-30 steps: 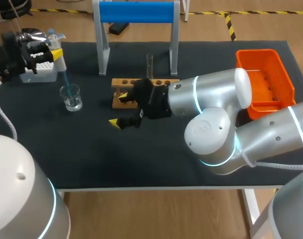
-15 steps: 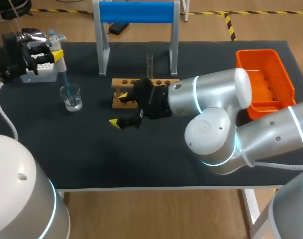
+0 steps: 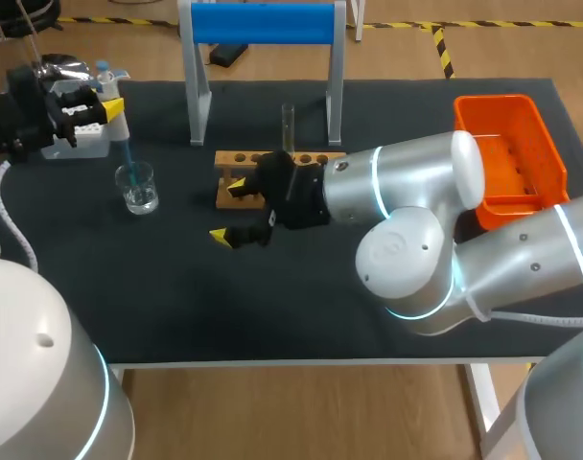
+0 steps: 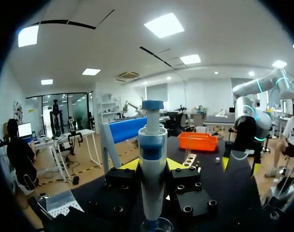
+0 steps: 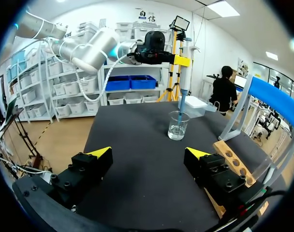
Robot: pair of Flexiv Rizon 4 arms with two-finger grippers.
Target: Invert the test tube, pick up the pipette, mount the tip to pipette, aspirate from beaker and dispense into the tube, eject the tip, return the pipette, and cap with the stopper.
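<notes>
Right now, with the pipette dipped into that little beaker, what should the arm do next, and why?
Probably lift the pipette straight up: the left gripper holds it with its blue tip down in the beaker, and the upright test tube stands in the wooden rack.

- My right arm (image 3: 416, 192), behind the pincer: fat silver-grey links, domed joints, thin cyan light rings.
- My left arm (image 3: 42, 383): same silver shell and cyan ring, with a pale cable (image 3: 13, 233) trailing behind its pincer.
- Right pincer (image 5: 148, 152): black blocks, socket screws, yellow wedge tips.
- Left pincer (image 4: 152, 164): matching black blocks, screws, yellow tips.
</notes>
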